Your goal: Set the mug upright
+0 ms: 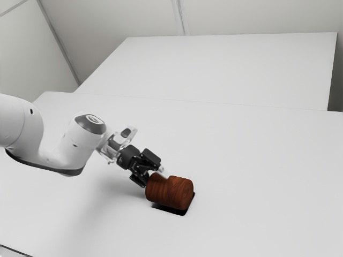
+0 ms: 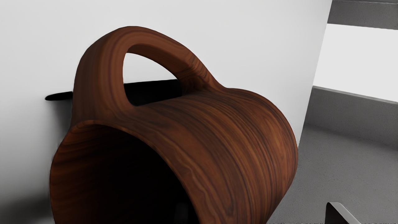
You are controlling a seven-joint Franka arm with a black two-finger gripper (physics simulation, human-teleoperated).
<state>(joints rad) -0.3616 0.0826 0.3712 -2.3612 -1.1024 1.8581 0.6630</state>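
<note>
"Item one, nearest?"

"Gripper [image 1: 155,176], black, two-fingered, centre of the exterior frame. Condition: open. One slim, flat-faced finger [image 2: 340,213] stands outside the mug, apart from its wall; the other [image 2: 181,213] shows dimly within the mouth."

"Reason for the straddle?"

"Presumably to take the wall between them; a pinch there would give leverage for tipping the piece onto its base. The same pose would also suit a hold just let go; one moment leaves that open."

"Item two?"

"Mug [image 1: 170,191], lower centre of the exterior frame, on its side, not upright. Reddish-brown wood finish, banded grain, plain cylinder. Thin rim [image 2: 149,141], open mouth toward the gripper, interior nearly black. The closed base faces the exterior view's right, which probably explains the arm's approach from the mouth end."

"Fittings?"

"One handle [image 2: 107,65], a thick rounded loop in matching grain, joined near the rim and again toward the base. A hard-edged black shadow [image 2: 152,91] is seen through it."

"Support?"

"Table [image 1: 252,160], pale, smooth, matte, running across the middle and lower frame."

"Beyond?"

"A second flat pale surface [image 1: 225,64], upper centre, then off-white panelled walls [image 1: 257,16] along the top edge."
</note>
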